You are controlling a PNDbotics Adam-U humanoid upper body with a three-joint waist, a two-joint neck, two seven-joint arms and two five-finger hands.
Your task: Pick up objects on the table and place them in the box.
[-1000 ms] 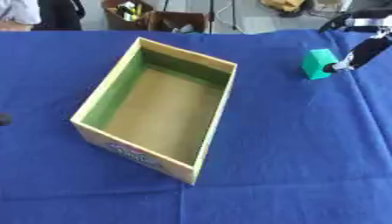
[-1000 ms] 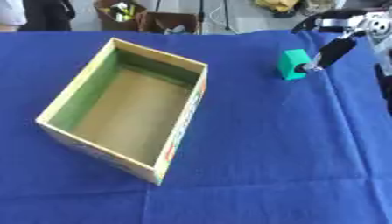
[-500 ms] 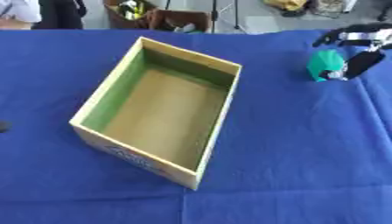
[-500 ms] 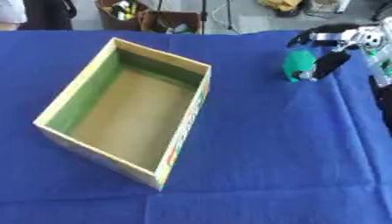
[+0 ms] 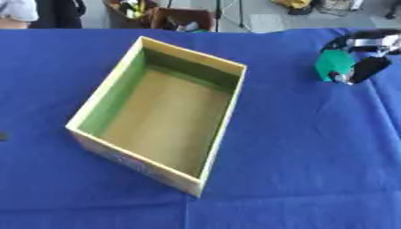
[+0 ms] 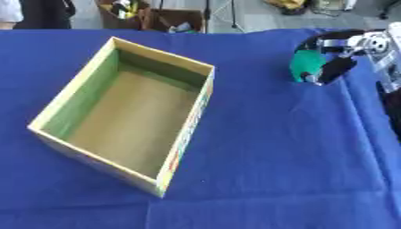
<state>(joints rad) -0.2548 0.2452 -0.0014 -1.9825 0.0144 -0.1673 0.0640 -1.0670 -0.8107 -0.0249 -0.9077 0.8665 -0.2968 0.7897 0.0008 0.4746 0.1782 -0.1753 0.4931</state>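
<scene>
Blue cloth covers the whole counter (image 5: 297,147), and on it I count one box and one loose object, no more that I can make out.

I see the cardboard box (image 5: 160,114) sitting left of centre, turned askew so one corner points toward me. Its top is open, the inner walls look green on the left and far sides, and the floor is plain brown with nothing lying in it. On the outer wall nearest me there is printed colour, blue in the left eye view and a strip of red, green and blue in the right eye view, but I cannot read any word of it.

My one object is a green block (image 6: 306,64), far right and toward the back of the counter, well apart from the box. My right hand (image 6: 335,58) comes in from the right edge and has it: dark fingers curl over the top and a dark thumb or finger runs down its right side, so the hand is closed around the green block. I cannot tell whether the block is touching the cloth or just lifted off it. No label shows on the block.

My left hand does not show in either view.

At the left edge of the left eye view I see one small dark spot (image 5: 2,136) on the cloth; I cannot say what it is.
</scene>
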